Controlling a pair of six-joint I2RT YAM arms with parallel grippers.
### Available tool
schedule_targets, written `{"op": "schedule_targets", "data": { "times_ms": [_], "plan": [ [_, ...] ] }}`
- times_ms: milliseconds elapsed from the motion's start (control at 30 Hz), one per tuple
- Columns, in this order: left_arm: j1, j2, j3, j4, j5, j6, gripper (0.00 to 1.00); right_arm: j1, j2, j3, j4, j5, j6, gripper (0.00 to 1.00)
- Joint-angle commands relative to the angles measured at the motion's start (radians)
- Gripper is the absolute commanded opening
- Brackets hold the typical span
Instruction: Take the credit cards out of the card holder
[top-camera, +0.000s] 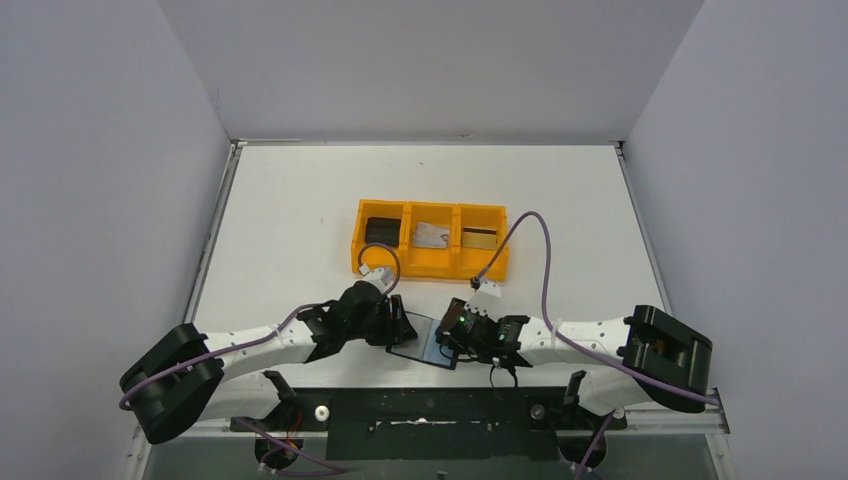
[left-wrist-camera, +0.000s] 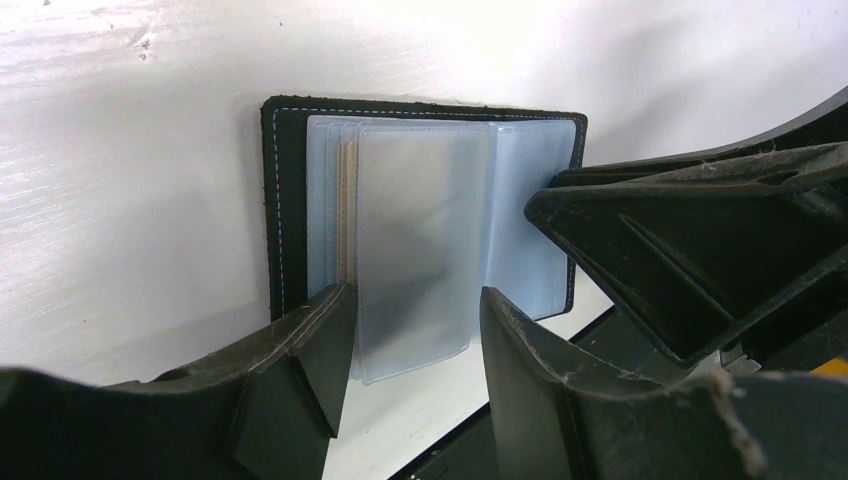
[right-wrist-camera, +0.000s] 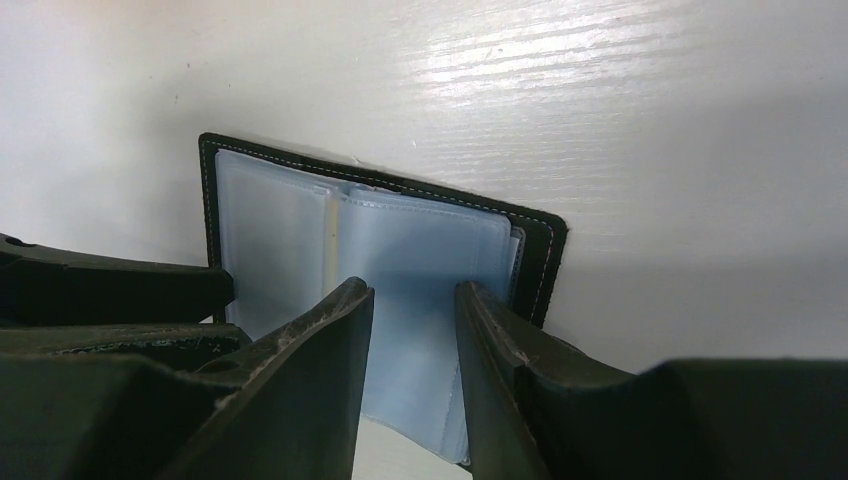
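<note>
Card holder (top-camera: 418, 340) lies open at the near edge of the desk (top-camera: 300, 200). Left hand (left-wrist-camera: 415, 300), spread, straddles one clear sleeve (left-wrist-camera: 420, 240); right hand (right-wrist-camera: 412, 292), spread too, over the opposite half. Pinch that sleeve alone.

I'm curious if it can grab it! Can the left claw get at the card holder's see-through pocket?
Probably yes. The left claw stands open with the clear pocket of the card holder right between its fingers, and nothing covers it.
</note>
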Motion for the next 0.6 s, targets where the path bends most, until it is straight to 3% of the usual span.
{"op": "schedule_targets", "data": {
  "times_ms": [0,567],
  "plan": [
    [-0.017,-0.020,0.043,0.071,0.041,0.001,0.47,-0.006,0.020,-0.020,0.011,-0.010,0.001,0.38],
    [-0.030,-0.054,0.066,0.037,0.018,0.008,0.36,-0.013,-0.002,-0.046,0.034,-0.015,0.010,0.38]
  ]
}}
